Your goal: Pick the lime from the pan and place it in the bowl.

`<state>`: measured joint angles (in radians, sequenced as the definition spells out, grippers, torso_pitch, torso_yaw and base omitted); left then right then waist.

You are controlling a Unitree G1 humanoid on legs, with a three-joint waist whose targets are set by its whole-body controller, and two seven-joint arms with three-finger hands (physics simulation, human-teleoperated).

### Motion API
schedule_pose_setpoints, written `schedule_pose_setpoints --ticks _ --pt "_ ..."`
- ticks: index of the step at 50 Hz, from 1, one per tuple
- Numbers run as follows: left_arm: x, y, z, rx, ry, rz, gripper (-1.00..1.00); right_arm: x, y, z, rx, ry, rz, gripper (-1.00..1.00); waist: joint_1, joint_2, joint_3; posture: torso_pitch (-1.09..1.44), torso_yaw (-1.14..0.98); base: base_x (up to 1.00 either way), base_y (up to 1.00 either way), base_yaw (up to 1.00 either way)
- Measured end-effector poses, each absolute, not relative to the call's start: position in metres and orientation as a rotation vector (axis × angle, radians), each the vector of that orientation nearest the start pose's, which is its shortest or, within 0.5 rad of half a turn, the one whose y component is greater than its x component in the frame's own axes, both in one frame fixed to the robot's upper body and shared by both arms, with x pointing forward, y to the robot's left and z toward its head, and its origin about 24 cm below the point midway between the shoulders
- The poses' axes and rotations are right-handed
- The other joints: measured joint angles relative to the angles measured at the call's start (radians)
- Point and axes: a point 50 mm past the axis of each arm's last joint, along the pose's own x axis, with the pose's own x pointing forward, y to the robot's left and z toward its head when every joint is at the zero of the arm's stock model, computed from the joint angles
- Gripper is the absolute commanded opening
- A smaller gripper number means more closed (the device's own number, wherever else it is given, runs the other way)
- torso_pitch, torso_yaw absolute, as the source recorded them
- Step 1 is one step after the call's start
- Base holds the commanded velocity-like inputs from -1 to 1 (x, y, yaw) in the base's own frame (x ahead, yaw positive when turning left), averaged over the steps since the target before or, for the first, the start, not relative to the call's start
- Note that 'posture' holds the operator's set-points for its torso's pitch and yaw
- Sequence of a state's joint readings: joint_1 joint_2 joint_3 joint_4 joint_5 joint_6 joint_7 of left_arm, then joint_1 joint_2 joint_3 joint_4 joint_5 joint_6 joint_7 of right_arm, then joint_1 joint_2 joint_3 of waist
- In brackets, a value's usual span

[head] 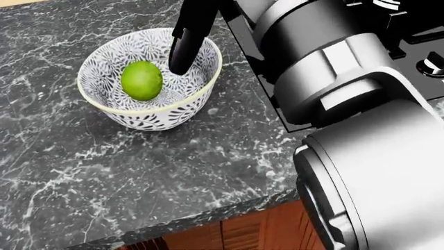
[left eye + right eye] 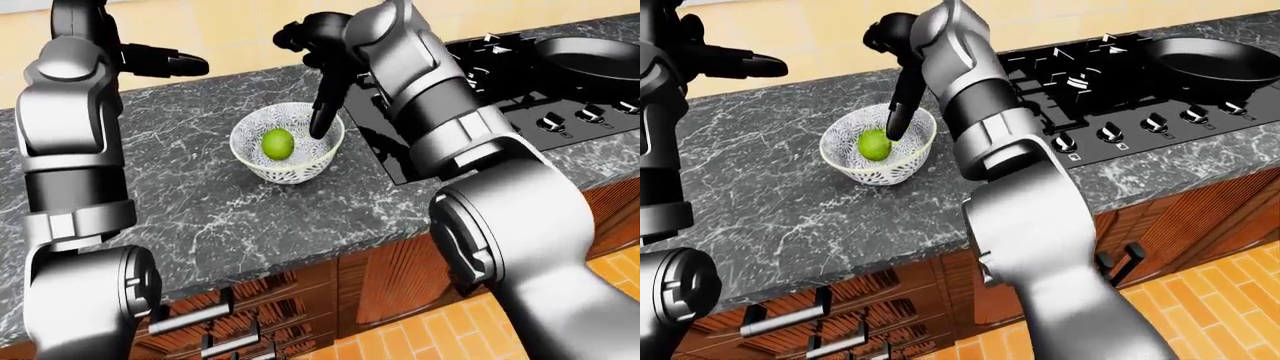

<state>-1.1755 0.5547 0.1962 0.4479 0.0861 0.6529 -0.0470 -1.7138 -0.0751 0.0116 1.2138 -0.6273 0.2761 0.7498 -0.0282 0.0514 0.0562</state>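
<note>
Surroundings — black stove (image 2: 1110,82) with pan (image 2: 1210,56) upper right, nothing between your hand and bowl (image 1: 149,112) | lime (image 1: 141,80) — inside bowl, untouched | right hand (image 1: 184,49) fingers apart, one tip just right of lime | left hand (image 2: 165,61) upper left, grip unclear

Head view looks steeply down, closest; all views share the bowl (image 1: 149,112)

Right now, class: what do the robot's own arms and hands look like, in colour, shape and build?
Both arms are glossy silver-grey, built of rounded cylindrical segments joined by darker grey bands. The right hand and left hand are matte black with slim, tapered fingers. No cables or markings are visible.
</note>
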Motion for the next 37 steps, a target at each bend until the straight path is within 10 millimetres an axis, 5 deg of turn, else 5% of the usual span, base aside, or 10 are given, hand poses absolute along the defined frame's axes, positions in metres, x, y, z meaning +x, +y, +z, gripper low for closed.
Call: schedule_pose_setpoints --ticks 37 --pt "0.374 0.250 0.321 0.296 -0.129 0.312 1.00 0.402 -0.134 0.384 -0.655 -0.069 0.270 1.00 0.016 -0.030 0.001 0.00 0.00 0.00 0.00 0.00"
